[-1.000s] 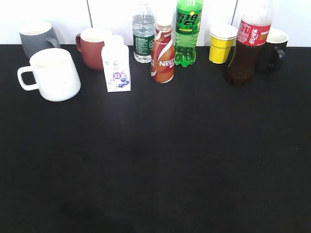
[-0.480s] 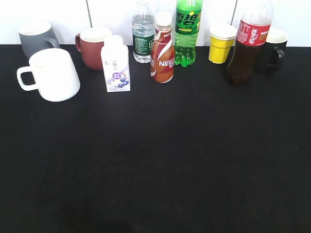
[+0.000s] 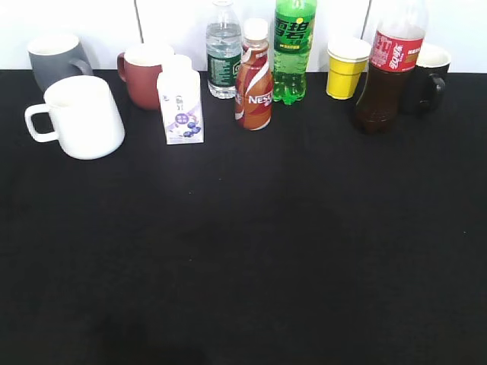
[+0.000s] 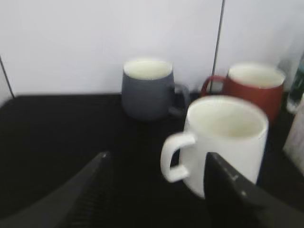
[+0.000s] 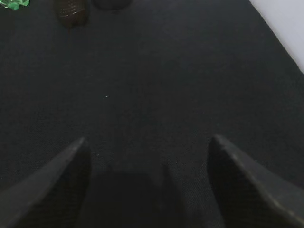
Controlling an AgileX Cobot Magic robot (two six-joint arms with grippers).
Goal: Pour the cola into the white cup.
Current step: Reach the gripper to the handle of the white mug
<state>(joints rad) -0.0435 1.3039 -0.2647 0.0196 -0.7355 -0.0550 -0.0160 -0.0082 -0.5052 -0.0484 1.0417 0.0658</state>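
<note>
The cola bottle (image 3: pixel 388 72), dark brown with a red label, stands at the back right of the black table; its base shows at the top of the right wrist view (image 5: pixel 72 12). The white cup (image 3: pixel 80 116) sits at the left, handle pointing left, and also shows in the left wrist view (image 4: pixel 223 140). My left gripper (image 4: pixel 156 159) is open and empty, with its fingertips on either side of the cup's handle, short of it. My right gripper (image 5: pixel 148 145) is open and empty over bare table, well short of the cola. Neither gripper shows in the exterior view.
Along the back stand a grey mug (image 3: pixel 55 59), a red-brown mug (image 3: pixel 143 70), a small white carton (image 3: pixel 181 100), a water bottle (image 3: pixel 224 52), a Nestle bottle (image 3: pixel 254 80), a green Sprite bottle (image 3: pixel 292 49), a yellow paper cup (image 3: pixel 346 68) and a black mug (image 3: pixel 428 76).
The objects in the exterior view show in practically the same places as before. Nothing on the table has moved relative to the other things.
</note>
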